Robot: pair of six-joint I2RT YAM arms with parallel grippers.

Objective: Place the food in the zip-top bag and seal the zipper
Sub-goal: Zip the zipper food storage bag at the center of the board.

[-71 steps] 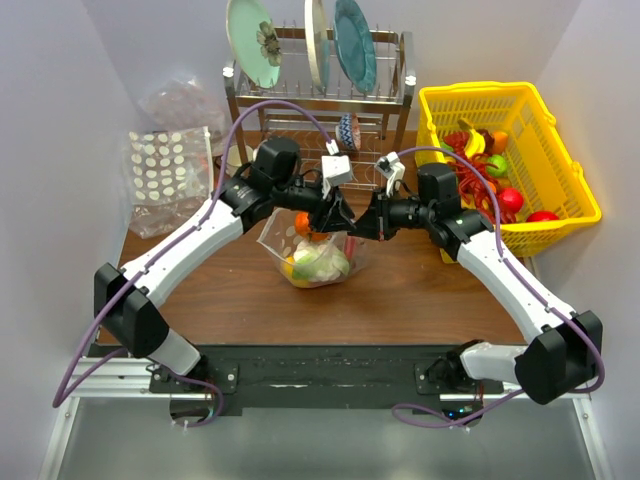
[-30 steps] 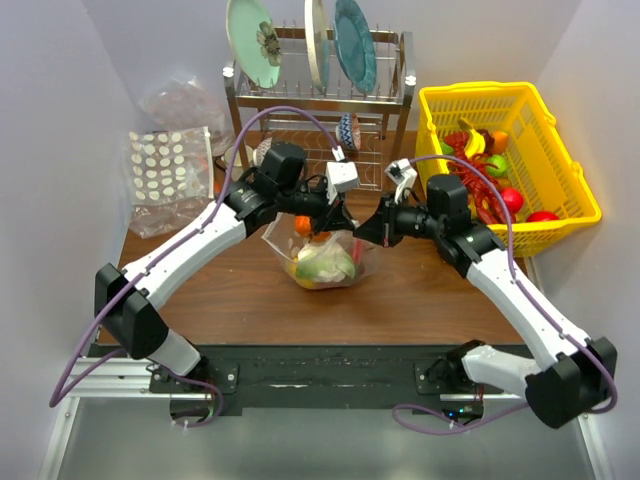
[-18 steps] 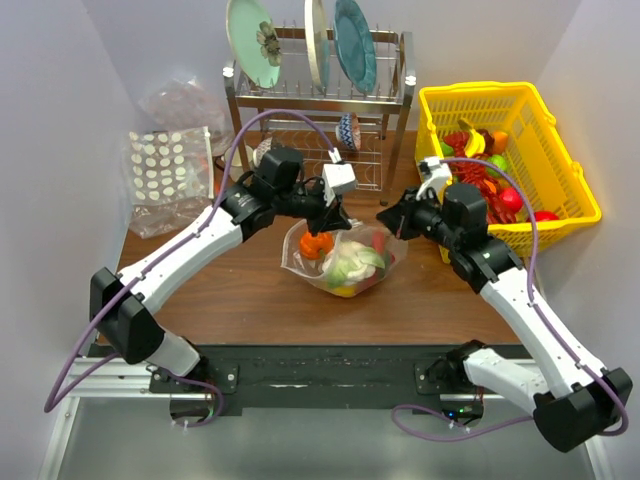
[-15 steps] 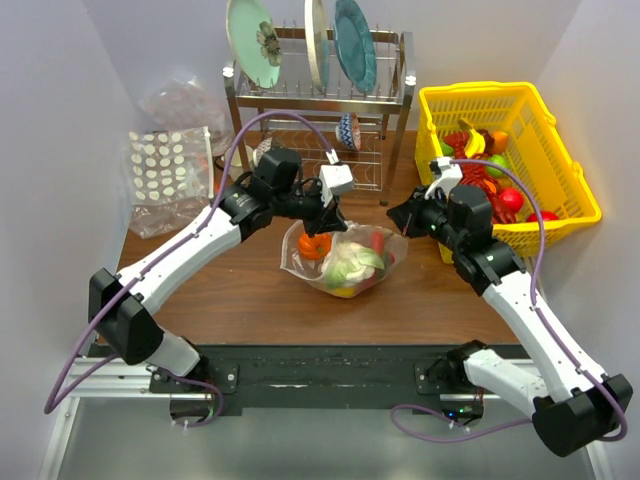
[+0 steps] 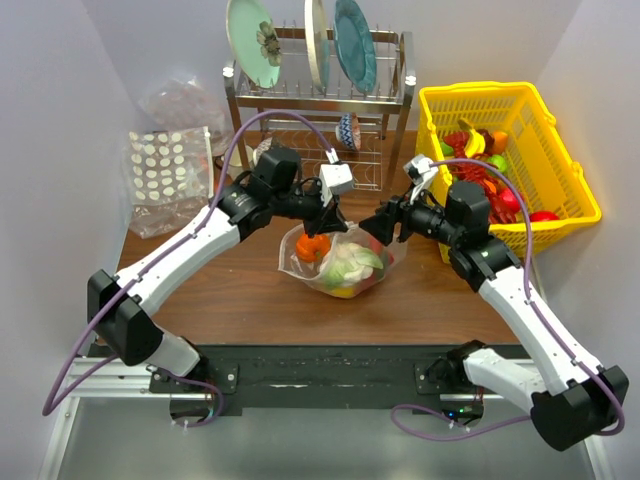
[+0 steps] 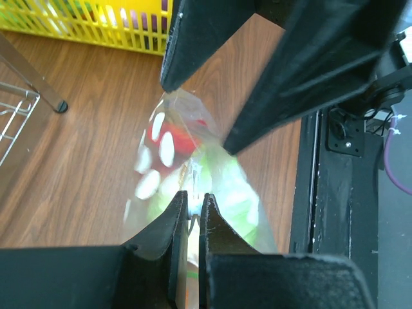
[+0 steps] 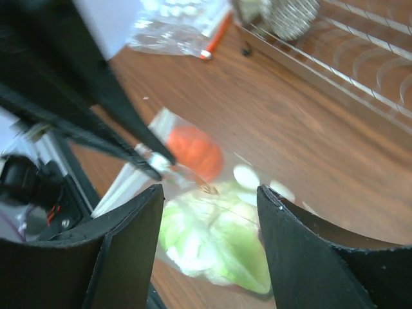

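Left arm (image 5: pixel 190 250) stretched forward, elbow out, wrist bent toward middle. Left fingers (image 6: pixel 175 225) pinched tight on zip-top bag (image 5: pixel 345 265) edge. Right arm (image 5: pixel 515 300) reaches in from right, wrist pointing left. Right fingers (image 7: pixel 302 257) spread wide apart, near left fingers.

Centre frame, a zip-top bag (image 5: pixel 340 275) of clear, glossy film, crinkled and flashing white highlights, hangs over a brown wood-grain worktop (image 5: pixel 220 290) with a dull sheen. Smooth, shiny plastic food (image 5: pixel 350 262) shows through it. The left tool (image 6: pixel 191 201) has matt black plastic fingers (image 6: pixel 154 270). Upper right, a glossy yellow plastic lattice basket (image 5: pixel 478 90); upper centre, a bright metal wire rack (image 5: pixel 300 99).
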